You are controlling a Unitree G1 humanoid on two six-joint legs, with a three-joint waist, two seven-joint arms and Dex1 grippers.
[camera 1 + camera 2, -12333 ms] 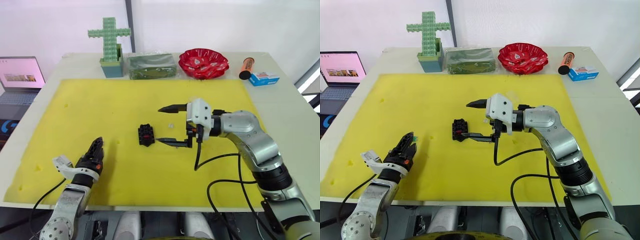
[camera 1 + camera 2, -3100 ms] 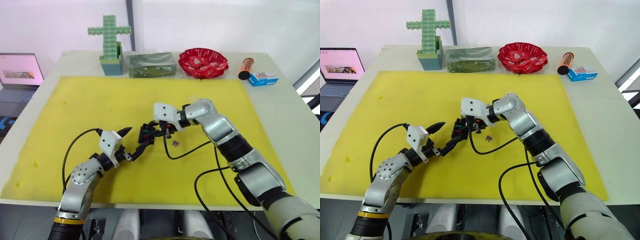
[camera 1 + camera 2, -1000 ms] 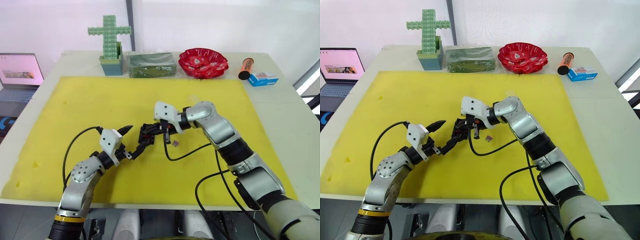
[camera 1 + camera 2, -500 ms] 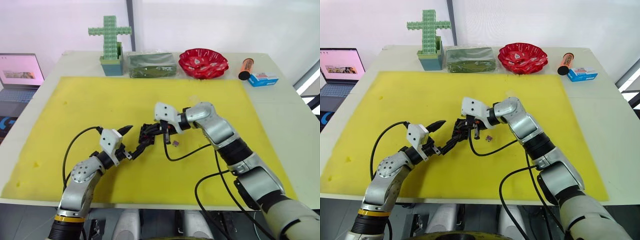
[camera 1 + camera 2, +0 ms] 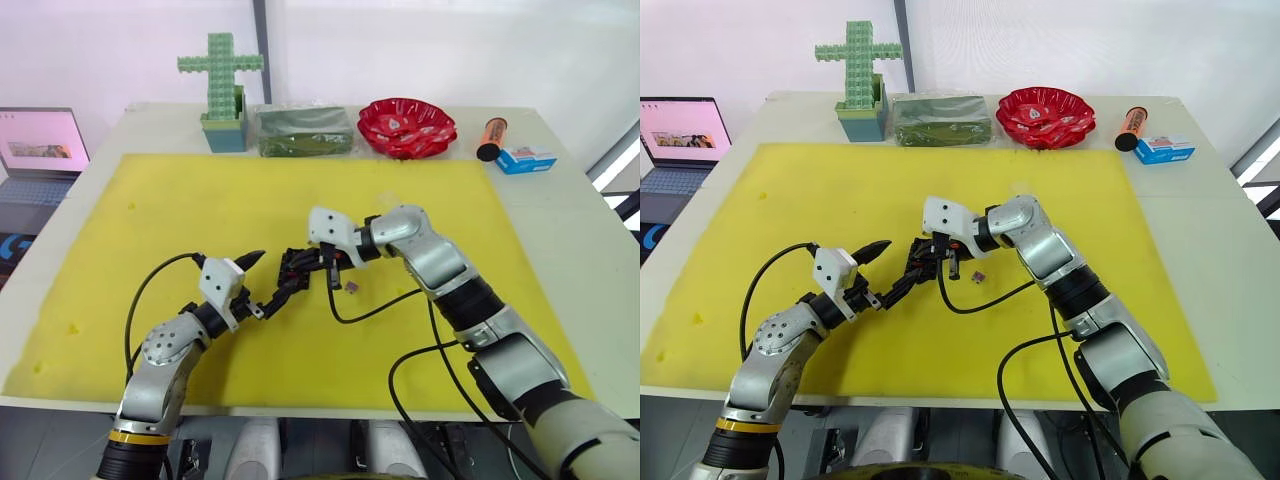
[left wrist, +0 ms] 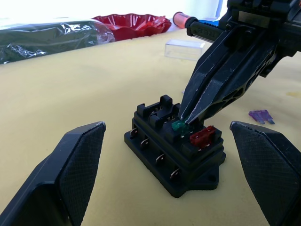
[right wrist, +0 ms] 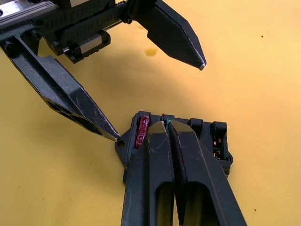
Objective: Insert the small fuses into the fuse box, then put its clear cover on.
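The black fuse box (image 6: 175, 155) lies in the middle of the yellow mat (image 5: 180, 210). A red fuse (image 6: 202, 136) sits in one of its slots, and a green fuse (image 6: 178, 126) sits in the slot beside it. My right gripper (image 6: 181, 119) comes down from above, shut, with its tips pinching the top of the green fuse (image 7: 167, 124). My left gripper (image 5: 277, 270) is open, and its fingers (image 6: 70, 165) stand wide on either side of the box. A brownish-purple fuse (image 5: 351, 287) lies loose on the mat just right of the box. The clear cover (image 6: 185, 48) rests farther back on the mat.
Along the table's back edge stand a green block cross (image 5: 220, 75), a dark bagged item (image 5: 303, 131), a red bowl (image 5: 407, 125), an orange marker (image 5: 492, 135) and a small blue box (image 5: 527, 157). A laptop (image 5: 35, 150) sits off the table to the left.
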